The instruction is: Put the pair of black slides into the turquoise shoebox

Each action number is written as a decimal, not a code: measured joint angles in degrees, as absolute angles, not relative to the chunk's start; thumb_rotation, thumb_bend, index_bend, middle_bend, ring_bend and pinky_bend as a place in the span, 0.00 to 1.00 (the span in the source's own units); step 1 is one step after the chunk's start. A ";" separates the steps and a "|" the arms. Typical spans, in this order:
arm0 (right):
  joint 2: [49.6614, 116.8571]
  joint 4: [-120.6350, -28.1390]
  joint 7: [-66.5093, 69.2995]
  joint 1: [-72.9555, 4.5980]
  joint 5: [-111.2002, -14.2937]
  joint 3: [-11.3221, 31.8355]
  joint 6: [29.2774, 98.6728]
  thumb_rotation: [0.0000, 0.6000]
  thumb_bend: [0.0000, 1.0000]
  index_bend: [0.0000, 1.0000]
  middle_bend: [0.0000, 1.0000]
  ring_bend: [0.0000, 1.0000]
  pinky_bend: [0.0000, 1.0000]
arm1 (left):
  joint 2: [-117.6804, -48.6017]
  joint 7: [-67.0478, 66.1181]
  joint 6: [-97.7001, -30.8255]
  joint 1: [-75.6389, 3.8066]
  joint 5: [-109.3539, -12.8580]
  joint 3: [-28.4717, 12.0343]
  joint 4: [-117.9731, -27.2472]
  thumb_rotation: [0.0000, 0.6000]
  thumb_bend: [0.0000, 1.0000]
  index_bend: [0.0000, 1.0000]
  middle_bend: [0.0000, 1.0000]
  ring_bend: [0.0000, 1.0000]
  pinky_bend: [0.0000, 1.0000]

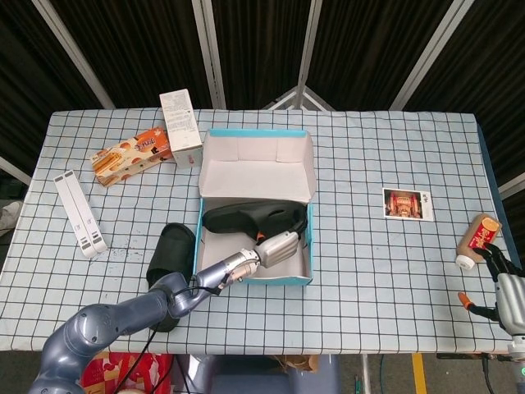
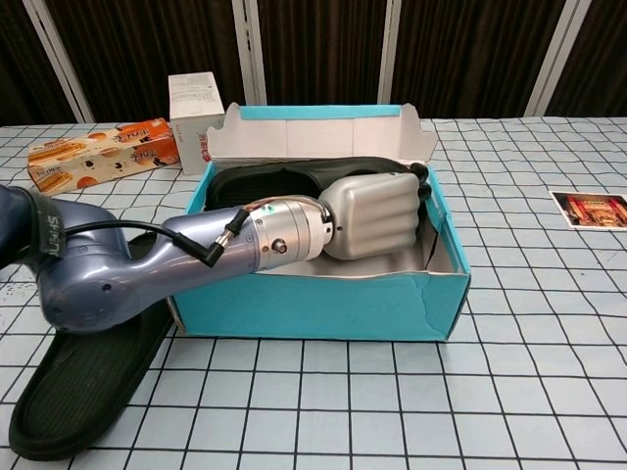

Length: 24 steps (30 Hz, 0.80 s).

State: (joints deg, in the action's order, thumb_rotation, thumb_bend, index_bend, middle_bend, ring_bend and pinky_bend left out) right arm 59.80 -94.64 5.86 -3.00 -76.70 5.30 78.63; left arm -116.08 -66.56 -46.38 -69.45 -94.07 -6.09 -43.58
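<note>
one black slide [image 1: 254, 217] lies inside the turquoise shoebox [image 1: 304, 246], along its far side, while the second black slide [image 1: 169, 254] rests on the checked desk [image 1: 377, 254] just left of the box, partly under the left arm. the box stands open near the middle of the desk, its lid flap [image 2: 323, 132] raised at the back. the left hand [image 2: 372, 215] reaches over the near wall into the box, its fingers curled into a fist against the slide inside; whether it truly grips the slide or only presses on it cannot be told from either view. the right hand [image 1: 507, 287] hangs at the right edge of the desk, well apart from the box, fingers loosely spread and holding nothing. close to it lies a brown bottle [image 1: 477, 240] on its side. a small photo card [image 1: 408, 203] lies to the right of the box. behind the box to the left stand a white carton [image 1: 180, 127] and an orange snack box [image 1: 131, 154], and further left a white folded stand [image 1: 79, 213] lies flat.
</note>
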 measured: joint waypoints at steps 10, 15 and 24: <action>59.75 -94.67 6.12 -2.90 -76.59 5.40 78.80 1.00 0.23 0.21 0.13 0.23 0.27 | -114.72 -68.58 -45.35 -69.49 -92.74 -6.25 -46.11 1.00 0.26 0.06 0.06 0.03 0.19; 59.81 -94.64 6.05 -2.91 -76.44 5.48 78.81 1.00 0.23 0.21 0.13 0.23 0.27 | -114.06 -70.12 -44.88 -69.42 -91.53 -6.89 -47.89 1.00 0.20 0.01 0.01 0.00 0.16; 59.87 -94.68 5.80 -3.10 -76.34 5.46 78.44 1.00 0.23 0.22 0.13 0.23 0.27 | -111.17 -73.48 -44.07 -69.13 -89.06 -8.17 -54.20 1.00 0.13 0.00 0.00 0.00 0.15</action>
State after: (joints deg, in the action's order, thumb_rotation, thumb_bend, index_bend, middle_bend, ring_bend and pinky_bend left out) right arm 59.87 -94.68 5.80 -3.10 -76.34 5.46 78.44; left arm -111.17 -73.48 -44.07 -69.13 -89.06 -8.17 -54.20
